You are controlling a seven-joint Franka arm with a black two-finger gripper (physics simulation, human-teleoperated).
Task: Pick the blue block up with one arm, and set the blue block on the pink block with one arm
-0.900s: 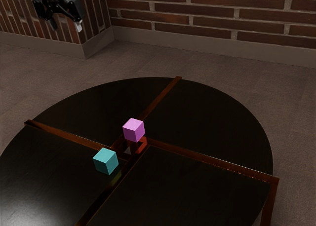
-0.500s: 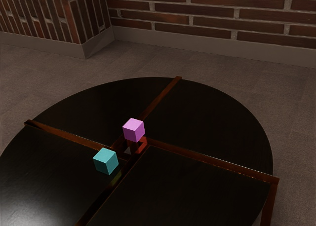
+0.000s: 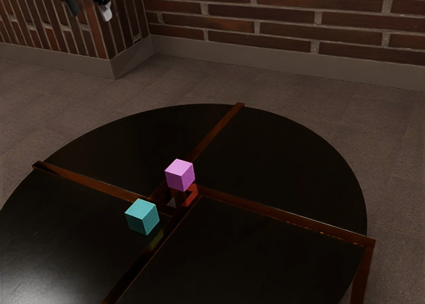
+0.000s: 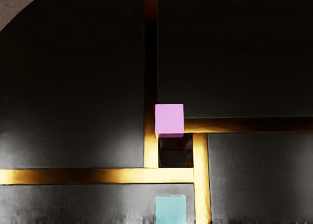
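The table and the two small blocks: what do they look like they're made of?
Table: dark, glossy panels, perhaps lacquered wood or glass, since they catch soft reflections; its crossing strips look like polished reddish wood. Pink block and blue block: flat, even colour with no shine or grain, likely matte plastic or painted foam.

Front block [image 3: 142, 216] near rear block [image 3: 180, 174], on table [image 3: 279, 158]

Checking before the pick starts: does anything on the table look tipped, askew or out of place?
Nothing stands out. The blue block and the pink block both sit upright and apart on the table, near where its wooden strips cross. The gripper hangs open, high above.
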